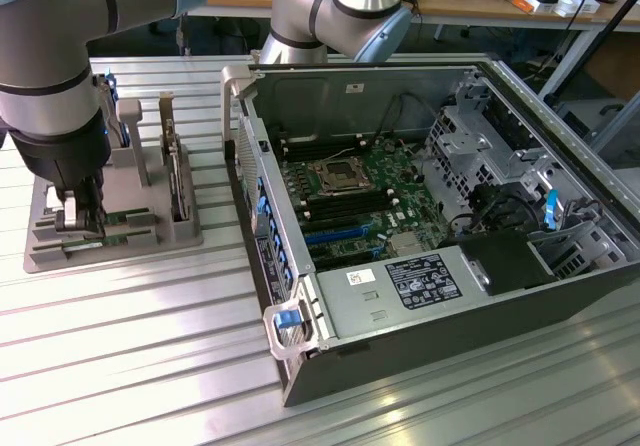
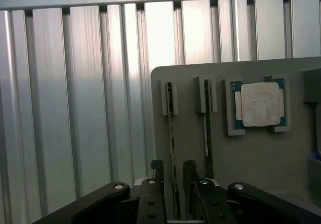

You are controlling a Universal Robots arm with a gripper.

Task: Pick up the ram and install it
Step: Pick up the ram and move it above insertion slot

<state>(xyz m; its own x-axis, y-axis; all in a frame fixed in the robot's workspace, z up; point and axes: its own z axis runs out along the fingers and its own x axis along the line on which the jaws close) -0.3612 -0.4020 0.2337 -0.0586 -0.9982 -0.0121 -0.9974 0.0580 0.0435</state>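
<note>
Since the gripper (image 2: 173,164) stands with its jaws only part open and nothing clamped between them, I take the pick-up to be the step in hand. The ram (image 2: 172,133) has not yet been lifted. It stands on its long edge in a slot of the grey holder tray (image 2: 261,158). The two black fingers (image 2: 157,184) reach down on either side of it, with the stick's thin edge running into the gap between them. Whether either finger touches the board I cannot tell. A second stick (image 2: 207,128) stands in the neighbouring slot, just beside the first. Beyond that, the square processor chip (image 2: 259,103) lies flat in its own pocket.

To my eye, a good grip here calls for the jaws to close squarely on the stick's flat faces, centred on it, without nudging the neighbour.

In the exterior view, the tray sits on the ribbed metal worktop (image 1: 150,366) at about nine o'clock from the open computer case (image 1: 420,351), close beside it. Inside the case lies the motherboard (image 1: 375,191), with dark memory slots flanking its socket. The arm (image 1: 50,76) comes down almost upright over the tray's nine o'clock end, with the wrist vertical and the gripper pointing straight down at the tray. Its other joints arch behind the case at twelve o'clock.
</note>
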